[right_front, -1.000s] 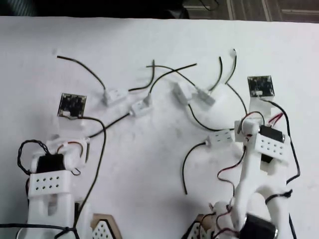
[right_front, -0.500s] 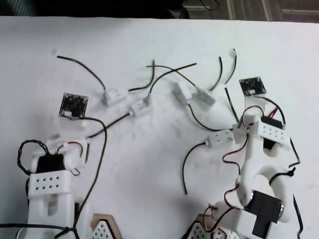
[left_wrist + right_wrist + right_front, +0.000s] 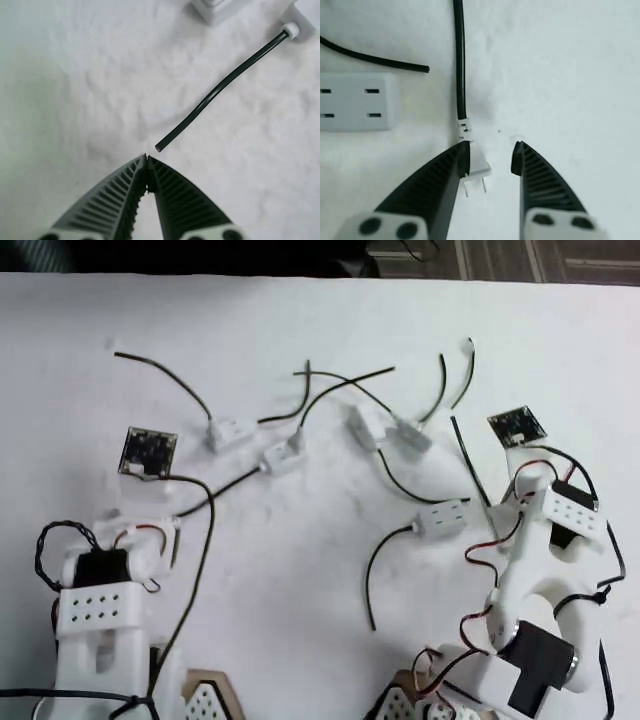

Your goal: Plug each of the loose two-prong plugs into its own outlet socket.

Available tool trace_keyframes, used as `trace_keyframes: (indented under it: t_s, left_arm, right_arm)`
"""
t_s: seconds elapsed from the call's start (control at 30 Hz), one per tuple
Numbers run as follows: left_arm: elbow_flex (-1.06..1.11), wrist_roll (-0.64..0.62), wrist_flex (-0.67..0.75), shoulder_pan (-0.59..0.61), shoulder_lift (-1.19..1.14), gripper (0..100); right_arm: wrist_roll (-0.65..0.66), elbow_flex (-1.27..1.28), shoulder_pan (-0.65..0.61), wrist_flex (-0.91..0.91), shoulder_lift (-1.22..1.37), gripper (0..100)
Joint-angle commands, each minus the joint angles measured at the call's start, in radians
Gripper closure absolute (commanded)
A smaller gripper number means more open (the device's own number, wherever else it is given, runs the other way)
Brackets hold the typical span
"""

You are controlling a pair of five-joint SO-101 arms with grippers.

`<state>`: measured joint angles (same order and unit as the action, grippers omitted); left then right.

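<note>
A white two-prong plug (image 3: 476, 167) on a black cable (image 3: 460, 60) lies on the white table between the fingers of my right gripper (image 3: 491, 146). The gripper is open, and the plug rests against one finger with its prongs toward the wrist. A white outlet block (image 3: 355, 101) lies beside the cable with its slots facing up. From above, that cable (image 3: 470, 465) runs to the right gripper (image 3: 498, 520), with the outlet block (image 3: 442, 516) just left of it. My left gripper (image 3: 146, 159) is shut on nothing, with a bare black cable end (image 3: 159, 148) just beyond its tips.
Several more white outlet blocks (image 3: 228, 433) (image 3: 282, 458) (image 3: 362, 427) (image 3: 412, 435) with black cables lie across the middle of the table. Another loose cable (image 3: 375, 570) curls near the front centre. The table's far edge (image 3: 300, 276) borders a dark floor.
My right arm has swung right and drawn back toward the near edge, away from the outlet block, uncovering more of the black cable. The left arm has kept still.
</note>
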<state>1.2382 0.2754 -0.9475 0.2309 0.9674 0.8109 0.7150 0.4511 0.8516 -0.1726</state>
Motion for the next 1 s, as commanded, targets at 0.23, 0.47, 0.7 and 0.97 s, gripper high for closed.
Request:
trace_keyframes:
  t_s: [0.23, 0.47, 0.7, 0.97]
  left_arm:
    - [0.008, 0.009, 0.017, 0.010, 0.018, 97]
    - [0.009, 0.009, 0.017, 0.008, 0.018, 97]
    - [0.009, 0.009, 0.017, 0.008, 0.018, 97]
    - [0.009, 0.009, 0.014, 0.001, 0.018, 97]
  right_arm:
    - [0.015, -0.046, 0.015, 0.002, 0.147, 86.1]
    - [0.015, -0.055, 0.036, -0.008, 0.160, 86.1]
    - [0.017, -0.058, 0.030, -0.007, 0.157, 98.7]
    - [0.094, -0.054, 0.059, 0.145, -0.022, 98.1]
